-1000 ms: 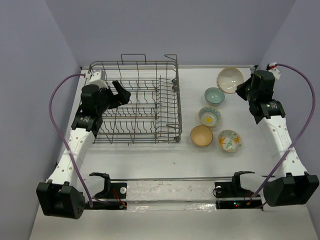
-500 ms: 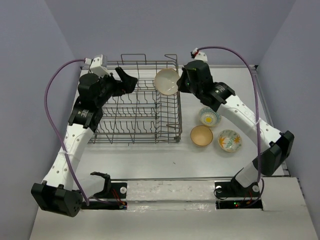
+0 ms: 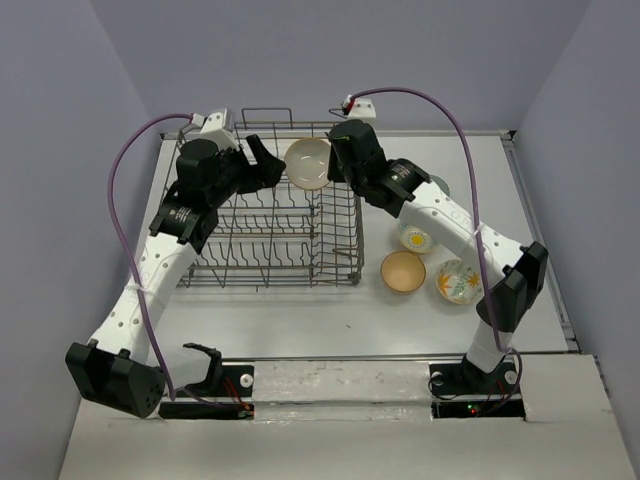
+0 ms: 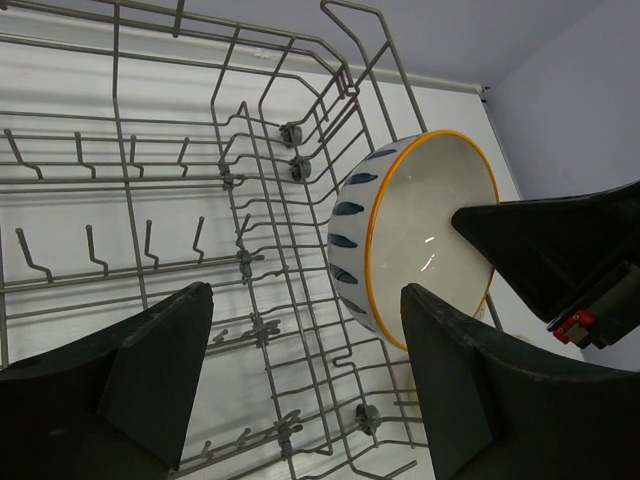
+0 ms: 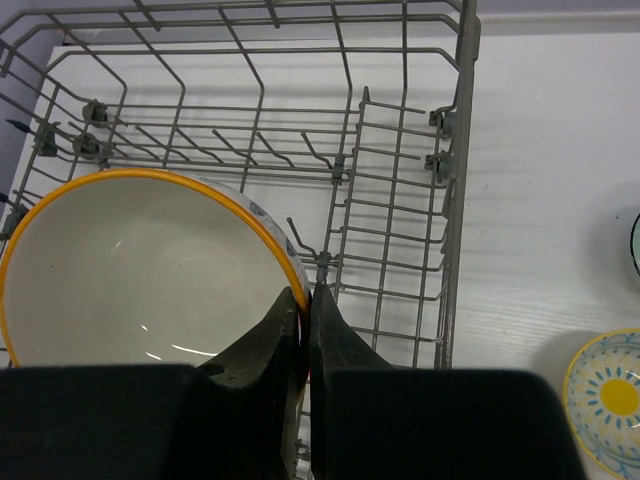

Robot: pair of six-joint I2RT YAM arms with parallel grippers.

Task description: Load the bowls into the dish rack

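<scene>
- So, my right gripper (image 5: pixel 303 300) is nearly closed, pinching the rim of the orange-rimmed bowl (image 5: pixel 140 270) with 1 finger inside and 1 outside.
- That bowl hangs tilted on edge over the far right part of the dish rack (image 3: pixel 338 215), above the tines and not yet seated.
- My left gripper (image 4: pixel 305 290) is spread wide and holds nothing. The bowl lies just to its right, between the 2 grippers.
- I judge the next move turns on handing the bowl over to my left gripper, and the right arm is placed for that.
- Count: 5 bowls and 1 rack. 4 bowls sit on the tabletop (image 3: pixel 300 320) right of the rack: teal bowl (image 3: pixel 437 184), tan bowl (image 3: pixel 403 272), far floral bowl (image 3: pixel 417 237), near floral bowl (image 3: pixel 460 281).
</scene>
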